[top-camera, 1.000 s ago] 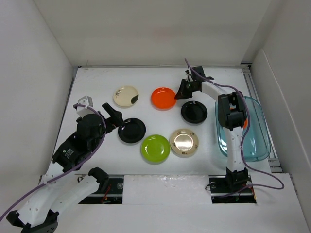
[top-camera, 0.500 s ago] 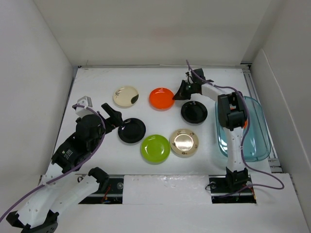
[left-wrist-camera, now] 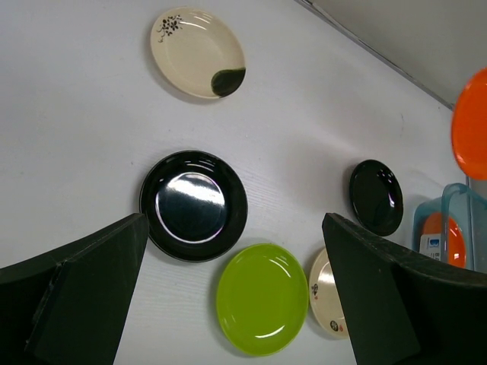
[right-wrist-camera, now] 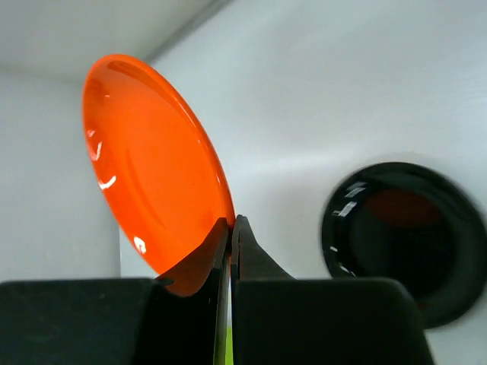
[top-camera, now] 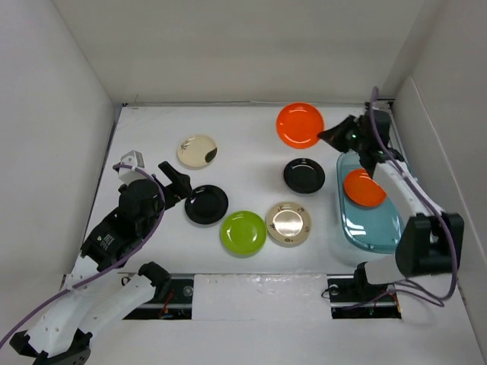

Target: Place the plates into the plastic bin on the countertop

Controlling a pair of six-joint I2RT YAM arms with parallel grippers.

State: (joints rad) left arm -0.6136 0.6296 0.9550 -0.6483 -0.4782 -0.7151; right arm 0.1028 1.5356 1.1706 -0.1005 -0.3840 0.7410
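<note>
Nearest on the flat white countertop (top-camera: 152, 129) lie a lime green round plate (top-camera: 243, 233) and, just right of it, a gold-beige round plate (top-camera: 288, 223). Slightly farther, a glossy black round plate (top-camera: 207, 204) sits beside the left gripper (top-camera: 173, 181), whose jaws stand wide apart on nothing. At the right, the translucent teal-blue plastic bin (top-camera: 380, 239) holds one orange round plate (top-camera: 364, 188), with a second black plate (top-camera: 304, 176) just left of it and a cream plate with a dark mark (top-camera: 197, 150) far left. Farthest, the right gripper (right-wrist-camera: 230, 222) is pinched tight on the other orange plate (top-camera: 299, 125), held tilted above the countertop.
</note>
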